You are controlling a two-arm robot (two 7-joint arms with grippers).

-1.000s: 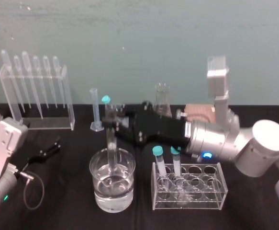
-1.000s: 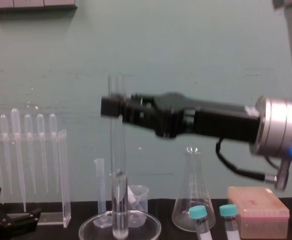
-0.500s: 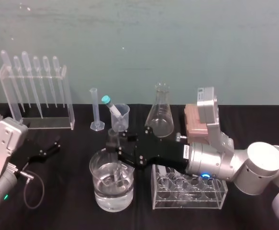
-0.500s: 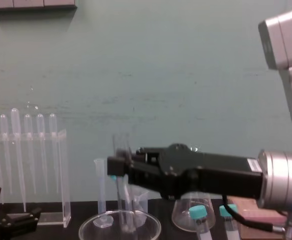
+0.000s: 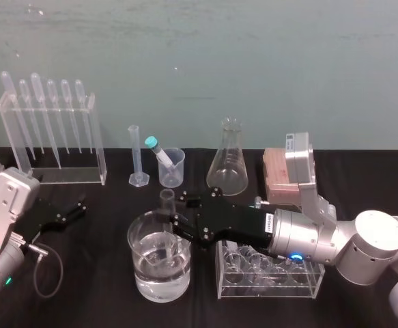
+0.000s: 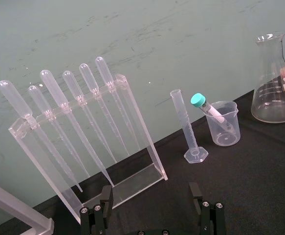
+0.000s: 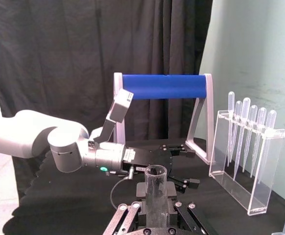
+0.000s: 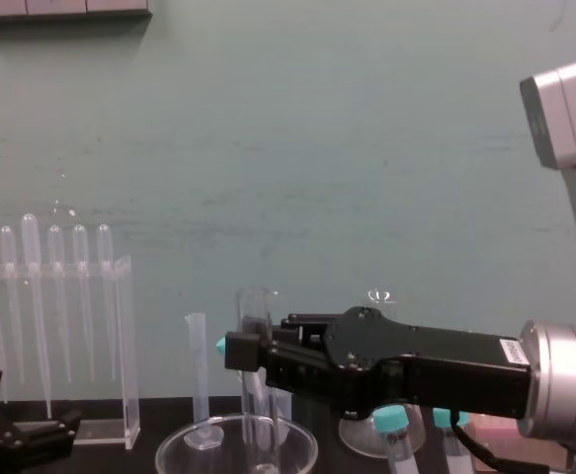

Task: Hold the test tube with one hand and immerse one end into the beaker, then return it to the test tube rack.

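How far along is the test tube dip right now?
Done: the test tube is out of the test tube rack, gripped by the right gripper. In hand: its lower end stands inside the beaker, apparently in the water. Left: lift it and set it in the rack. The left gripper rests open, parked on the left.

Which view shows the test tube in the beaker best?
Head view: the test tube stands in the water-filled beaker, held by the right end effector. Chest view cuts off its bottom; right wrist view shows its open mouth.
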